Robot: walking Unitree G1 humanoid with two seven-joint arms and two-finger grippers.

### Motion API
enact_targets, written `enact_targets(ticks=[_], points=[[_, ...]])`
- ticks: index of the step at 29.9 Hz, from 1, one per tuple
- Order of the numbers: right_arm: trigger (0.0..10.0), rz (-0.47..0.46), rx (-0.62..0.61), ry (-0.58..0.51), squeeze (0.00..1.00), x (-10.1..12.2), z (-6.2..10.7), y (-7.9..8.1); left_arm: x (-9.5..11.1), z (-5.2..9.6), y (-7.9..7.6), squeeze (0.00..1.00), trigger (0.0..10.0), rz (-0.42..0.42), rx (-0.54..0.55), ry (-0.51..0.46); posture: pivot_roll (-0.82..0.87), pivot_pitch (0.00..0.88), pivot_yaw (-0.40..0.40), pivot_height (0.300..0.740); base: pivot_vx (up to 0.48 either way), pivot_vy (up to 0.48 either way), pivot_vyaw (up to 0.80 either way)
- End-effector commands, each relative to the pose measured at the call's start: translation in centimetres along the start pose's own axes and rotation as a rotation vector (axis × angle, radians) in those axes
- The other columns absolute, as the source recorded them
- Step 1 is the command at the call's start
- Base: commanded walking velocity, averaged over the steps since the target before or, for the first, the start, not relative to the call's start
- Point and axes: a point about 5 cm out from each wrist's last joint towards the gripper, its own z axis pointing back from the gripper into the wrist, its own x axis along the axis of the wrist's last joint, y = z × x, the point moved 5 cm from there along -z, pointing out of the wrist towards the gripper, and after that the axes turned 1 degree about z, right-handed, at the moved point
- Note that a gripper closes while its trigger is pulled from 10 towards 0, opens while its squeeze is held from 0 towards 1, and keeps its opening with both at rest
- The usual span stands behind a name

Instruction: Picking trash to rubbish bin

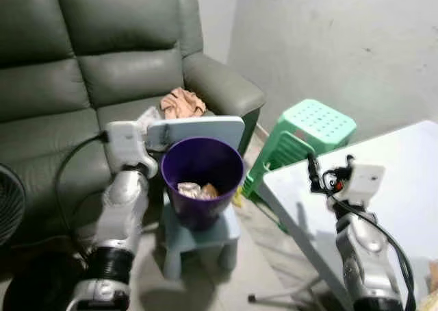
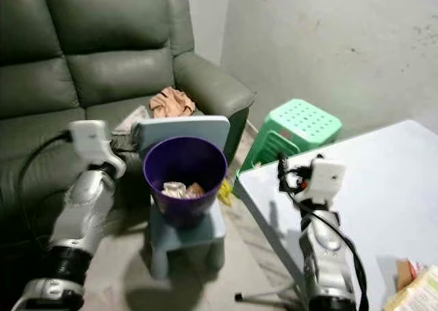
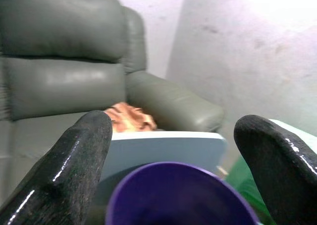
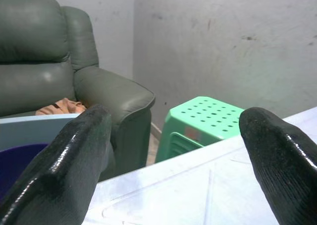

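A purple rubbish bin [image 1: 202, 181] stands on a small light-blue chair [image 1: 199, 237] in front of the sofa. Crumpled paper trash [image 1: 197, 190] lies in its bottom. My left gripper [image 3: 173, 131] is raised just left of the bin's rim, by the chair's backrest [image 1: 205, 129]. It is open and holds nothing. My right gripper [image 4: 173, 121] hovers over the far left corner of the white table [image 1: 390, 188], open and empty too. A small yellow scrap [image 2: 223, 191] lies on the floor to the right of the chair.
A grey-green sofa [image 1: 82, 71] fills the back left, with a pinkish cloth [image 1: 181, 104] on its seat. A green plastic stool [image 1: 311, 129] stands between sofa and table. A fan [image 1: 8, 205] is at the far left. Packets [image 2: 414, 290] lie on the table's near right.
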Motion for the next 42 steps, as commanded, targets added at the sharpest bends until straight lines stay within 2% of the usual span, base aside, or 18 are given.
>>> enact_targets(ticks=[1,12,24,30,42], points=[[10.0,0.007,-0.004,-0.009,0.0,0.4,-0.1,-0.1,0.3,-0.2,0.2,0.0,10.0,-0.018,0.006,-0.005,-0.02,0.0,-0.079,0.74,0.0,0.0,-0.76],[10.0,0.014,-0.003,0.0,0.0,0.2,0.1,-0.1,-0.1,-0.1,-0.1,0.0,10.0,-0.032,-0.008,0.001,-0.02,0.0,-0.078,0.74,0.0,0.0,-0.76],[10.0,0.03,0.009,0.019,0.0,-0.2,0.5,0.0,-0.5,0.3,-1.6,0.0,10.0,-0.085,-0.077,0.002,-0.03,0.0,-0.074,0.74,0.0,0.0,-0.77],[10.0,0.038,0.016,0.026,0.0,-0.3,0.7,0.2,-0.6,0.4,-2.0,0.0,10.0,-0.097,-0.098,0.005,-0.03,0.0,-0.073,0.74,0.0,0.0,-0.76],[10.0,0.048,0.032,0.047,0.0,-0.7,1.1,0.4,-1.8,1.2,-4.0,0.0,10.0,-0.107,-0.164,0.032,-0.04,0.0,-0.069,0.74,0.0,0.0,-0.76]])
